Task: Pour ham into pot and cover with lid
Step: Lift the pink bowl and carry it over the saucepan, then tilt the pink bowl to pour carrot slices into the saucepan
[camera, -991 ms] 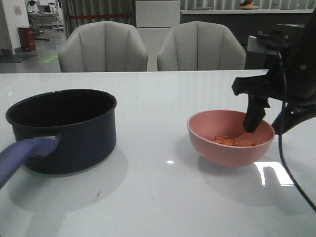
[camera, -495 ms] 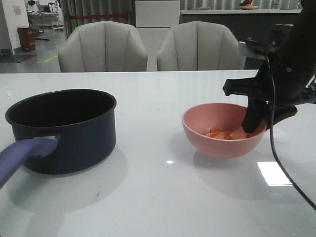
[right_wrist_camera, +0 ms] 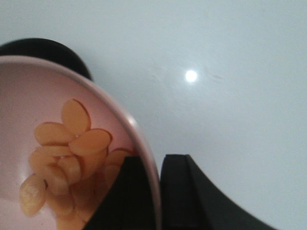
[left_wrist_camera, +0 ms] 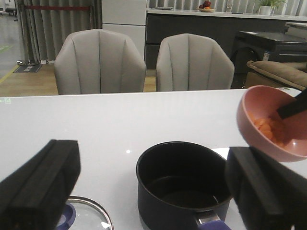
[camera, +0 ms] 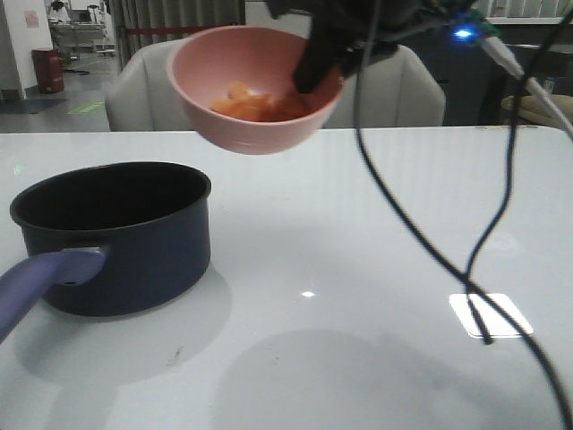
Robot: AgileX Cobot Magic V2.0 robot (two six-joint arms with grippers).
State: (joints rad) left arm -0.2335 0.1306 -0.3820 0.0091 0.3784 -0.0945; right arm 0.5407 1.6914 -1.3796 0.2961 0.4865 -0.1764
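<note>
The ham (camera: 255,106), a small heap of flat orange pieces, lay in the lower side of the pink bowl (camera: 255,90), which was held in the air above the table (camera: 358,313) and to the right of the pot (camera: 116,235), higher than the pot's rim. The bowl was tilted, its mouth turned partly toward the camera in the front view and toward the pot in the left wrist view. The right gripper (right_wrist_camera: 160,191) was closed on the bowl's rim, one finger inside the wall and one outside. The pot, dark navy with a black interior, stood upright on the table and held nothing visible; its long lighter blue-purple handle (camera: 40,282) pointed toward the robot's side and to the left in the front view. The lid (left_wrist_camera: 88,215), clear glass with a metal rim, lay flat on the table near the pot, on the robot's side of it, only partly in view at the frame edge. The left gripper (left_wrist_camera: 158,191) hung above the near side of the pot with its fingers (left_wrist_camera: 45,177) wide apart, holding nothing. The table was white and glossy, with light reflections on it. Beyond the pot, behind the table, stood two pale upholstered chairs (camera: 188,85), with a dark counter further back
</note>
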